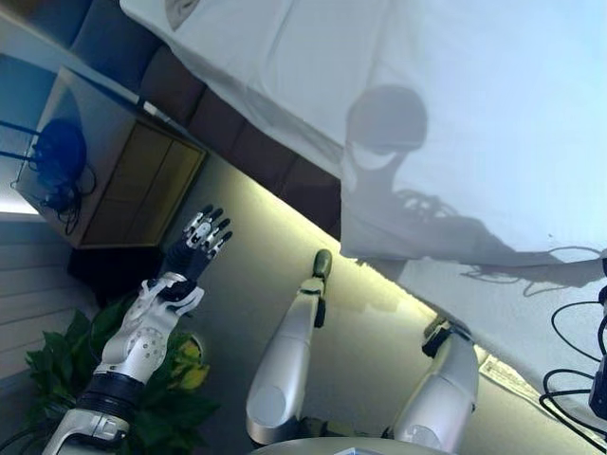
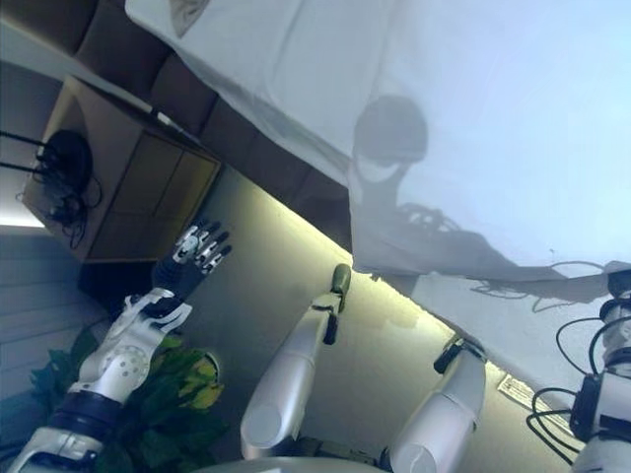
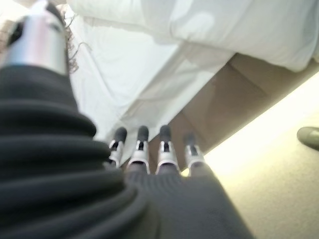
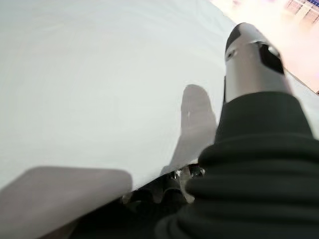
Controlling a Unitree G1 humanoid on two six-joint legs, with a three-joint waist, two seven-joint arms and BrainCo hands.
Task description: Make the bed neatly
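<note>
The bed's white cover [image 1: 474, 114] fills the upper right, and its edge [image 1: 417, 261] hangs over the side nearest me. My left hand [image 1: 204, 237] is raised over the floor beside the bed, apart from the cover, with straight spread fingers [image 3: 142, 149] holding nothing. In the left wrist view, rumpled white bedding [image 3: 149, 64] lies above the brown bed base [image 3: 234, 99]. My right hand [image 4: 249, 64] is at the cover's edge with its thumb lying along the cloth. Its fingers are tucked under the white cover [image 4: 99, 89] and hidden.
A dark brown padded bed base [image 1: 237, 133] runs below the cover. A wooden nightstand [image 1: 133, 185] with a dark object and cables [image 1: 57, 161] on top stands at the left. A green potted plant [image 1: 166, 384] is at the lower left.
</note>
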